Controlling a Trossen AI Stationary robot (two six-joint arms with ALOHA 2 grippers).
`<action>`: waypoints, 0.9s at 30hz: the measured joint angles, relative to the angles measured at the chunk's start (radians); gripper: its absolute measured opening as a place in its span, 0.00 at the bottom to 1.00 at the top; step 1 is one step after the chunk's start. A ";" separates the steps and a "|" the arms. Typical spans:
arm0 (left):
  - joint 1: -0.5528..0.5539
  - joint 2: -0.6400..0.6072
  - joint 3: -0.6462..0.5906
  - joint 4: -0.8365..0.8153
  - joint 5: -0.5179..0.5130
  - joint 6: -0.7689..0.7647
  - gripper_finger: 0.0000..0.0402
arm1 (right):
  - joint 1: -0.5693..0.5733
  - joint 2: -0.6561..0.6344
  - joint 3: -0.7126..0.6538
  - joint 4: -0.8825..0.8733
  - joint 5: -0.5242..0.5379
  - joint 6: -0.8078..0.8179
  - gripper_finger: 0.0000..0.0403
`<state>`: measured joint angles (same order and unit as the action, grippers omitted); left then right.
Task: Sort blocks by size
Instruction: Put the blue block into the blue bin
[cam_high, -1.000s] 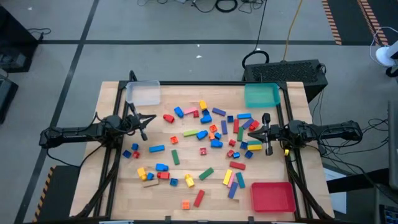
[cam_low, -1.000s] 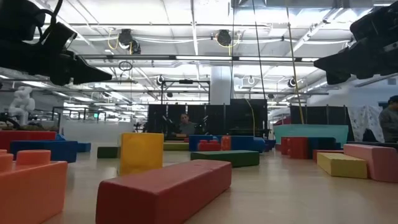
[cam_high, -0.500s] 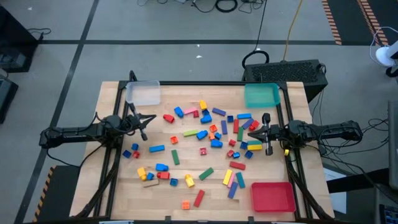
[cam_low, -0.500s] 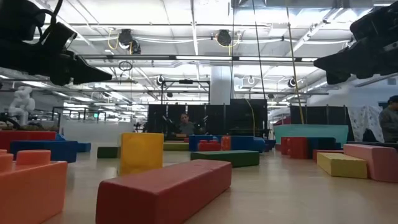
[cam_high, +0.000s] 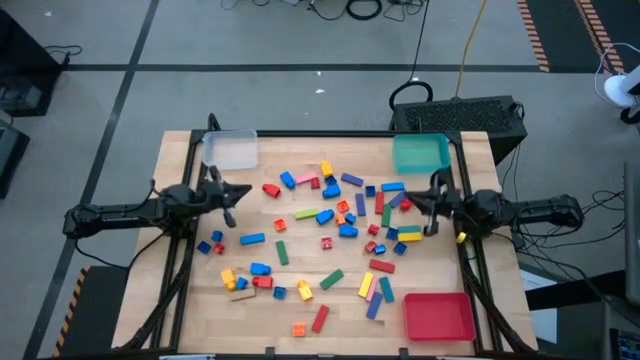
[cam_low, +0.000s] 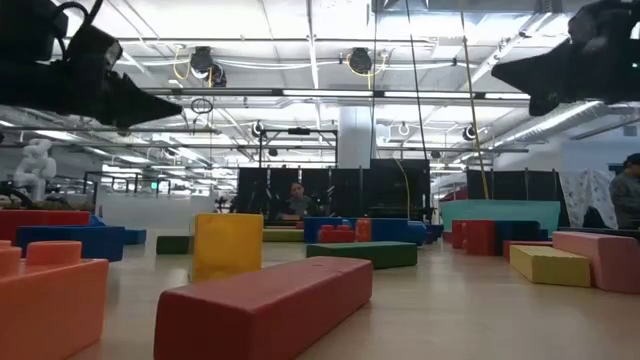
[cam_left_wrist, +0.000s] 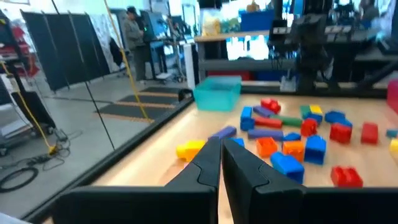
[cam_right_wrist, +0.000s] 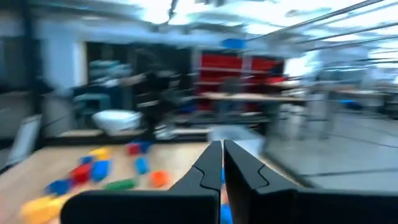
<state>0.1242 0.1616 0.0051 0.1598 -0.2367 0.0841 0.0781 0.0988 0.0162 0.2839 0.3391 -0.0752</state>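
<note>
Both arms hang level above the table. The left gripper (cam_high: 236, 191) at nine o'clock and the right gripper (cam_high: 417, 197) at three o'clock are pinched closed, empty, flanking the blocks (cam_high: 330, 225) scattered mid-table.

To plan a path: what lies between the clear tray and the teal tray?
High view: bare table between the clear tray and teal tray; the blocks lie nearer the middle.
</note>
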 joint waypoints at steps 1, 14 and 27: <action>0.000 0.000 0.000 0.022 0.000 0.000 0.05 | -0.008 0.003 0.000 0.009 0.027 -0.005 0.01; 0.019 0.013 0.041 0.074 -0.158 0.002 0.06 | -0.177 0.198 0.028 -0.004 0.107 0.111 0.23; 0.192 0.300 0.234 -0.035 -0.059 -0.075 0.38 | -0.338 0.772 0.402 -0.129 0.070 0.187 0.36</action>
<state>0.3167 0.4619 0.2391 0.1245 -0.2957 0.0090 -0.2602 0.8704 0.4184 0.1545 0.4091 0.1121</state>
